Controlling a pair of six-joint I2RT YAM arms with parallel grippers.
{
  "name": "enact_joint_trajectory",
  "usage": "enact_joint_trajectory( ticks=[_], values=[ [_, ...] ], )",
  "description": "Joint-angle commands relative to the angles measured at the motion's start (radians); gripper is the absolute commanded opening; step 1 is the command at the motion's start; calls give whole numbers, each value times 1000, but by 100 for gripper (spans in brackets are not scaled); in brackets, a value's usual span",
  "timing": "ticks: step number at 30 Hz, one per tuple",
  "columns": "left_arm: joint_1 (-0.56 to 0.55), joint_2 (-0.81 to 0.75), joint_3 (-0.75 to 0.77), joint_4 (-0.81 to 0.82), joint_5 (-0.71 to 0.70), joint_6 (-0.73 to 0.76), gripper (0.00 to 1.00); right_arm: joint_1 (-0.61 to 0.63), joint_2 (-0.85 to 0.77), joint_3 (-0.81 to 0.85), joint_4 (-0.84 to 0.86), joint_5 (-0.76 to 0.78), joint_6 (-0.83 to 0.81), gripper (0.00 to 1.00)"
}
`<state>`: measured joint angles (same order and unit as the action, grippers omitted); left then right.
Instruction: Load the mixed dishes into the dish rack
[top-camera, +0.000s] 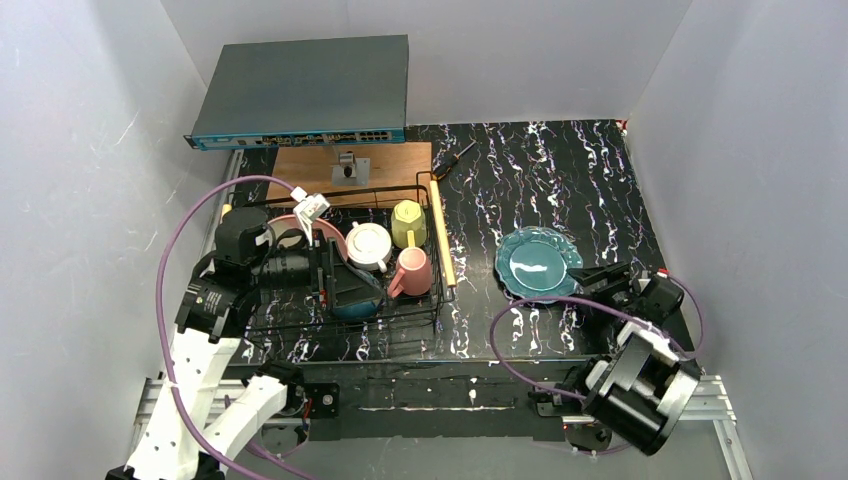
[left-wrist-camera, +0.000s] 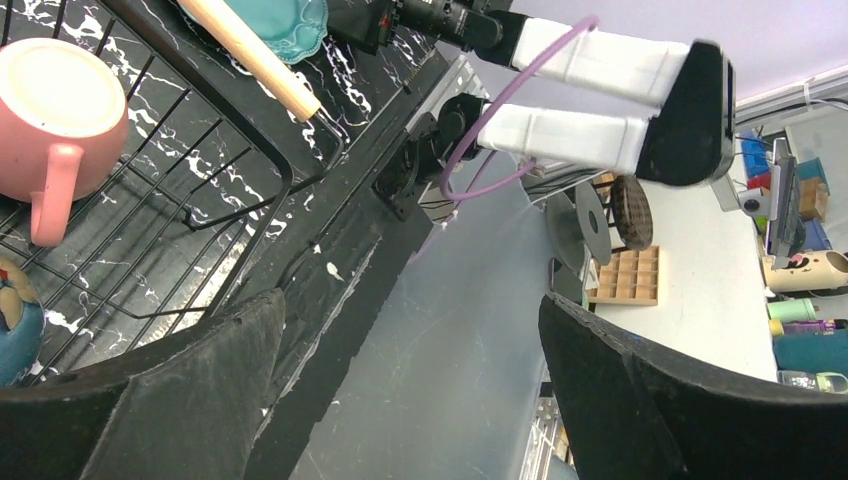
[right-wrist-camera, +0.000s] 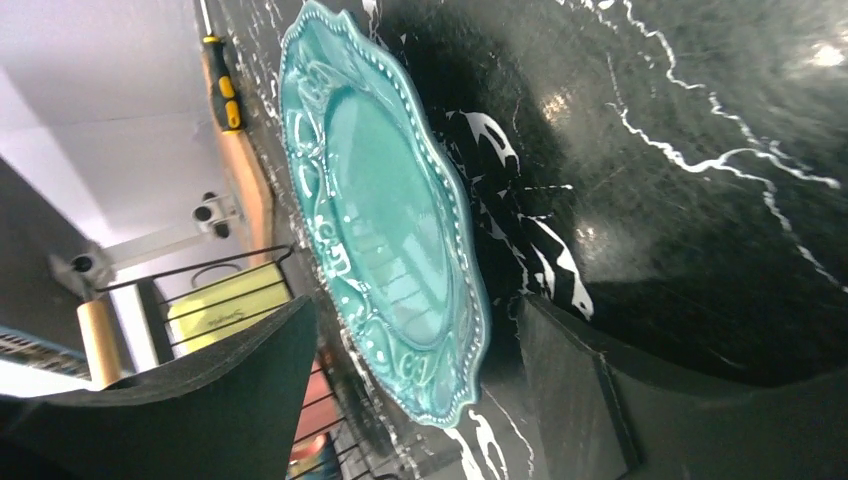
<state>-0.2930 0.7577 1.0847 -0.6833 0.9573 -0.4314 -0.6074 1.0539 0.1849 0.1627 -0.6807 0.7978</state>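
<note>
On the right half of the black marbled table (top-camera: 560, 180), well apart from the dish rack (top-camera: 400, 325), the teal plate (right-wrist-camera: 390, 230) lies flat and alone. The right gripper (right-wrist-camera: 415, 320) sits low at the plate's near edge with its jaws parted. The scalloped rim lies in the gap between the two dark fingers (right-wrist-camera: 220, 400), and a sliver of space shows on each side, so nothing is clamped. Over the left part of the rack, the left gripper (left-wrist-camera: 410, 310) hangs with its jaws spread wide and nothing between them. Its wrist camera looks past the rack's near corner to the table's front edge. Inside the rack stand the white cup (top-camera: 368, 245), the yellow-green mug (top-camera: 408, 223) and the pink mug (left-wrist-camera: 55, 110), the last with its handle pointing towards the blue-teal bowl (top-camera: 355, 295). The bowl is partly hidden by the left arm in the top view. A light wooden rod handle (top-camera: 441, 235) runs along the rack's right side (the side facing the plate). Behind the rack lies a brown wooden board (top-camera: 350, 160), and a grey flat box (top-camera: 305, 90) sits beyond that.
</note>
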Motion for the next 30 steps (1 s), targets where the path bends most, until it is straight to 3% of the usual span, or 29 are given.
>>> enact_joint_trajectory(
  ticks=[1,7,18,22,30],
  values=[
    [-7,2,3,-12,20,24,98,-4,144,26,128,-119,1,78],
    [-7,20,-8,-13,20,27,98,-3,311,78,159,-174,-9,69],
    [-7,53,15,-13,19,1,98,24,448,140,139,-157,-27,60],
    [-7,58,11,-9,13,-16,98,31,468,147,143,-156,-24,49],
    [-7,66,-1,29,21,-78,98,39,413,153,132,-170,-41,15]
  ],
)
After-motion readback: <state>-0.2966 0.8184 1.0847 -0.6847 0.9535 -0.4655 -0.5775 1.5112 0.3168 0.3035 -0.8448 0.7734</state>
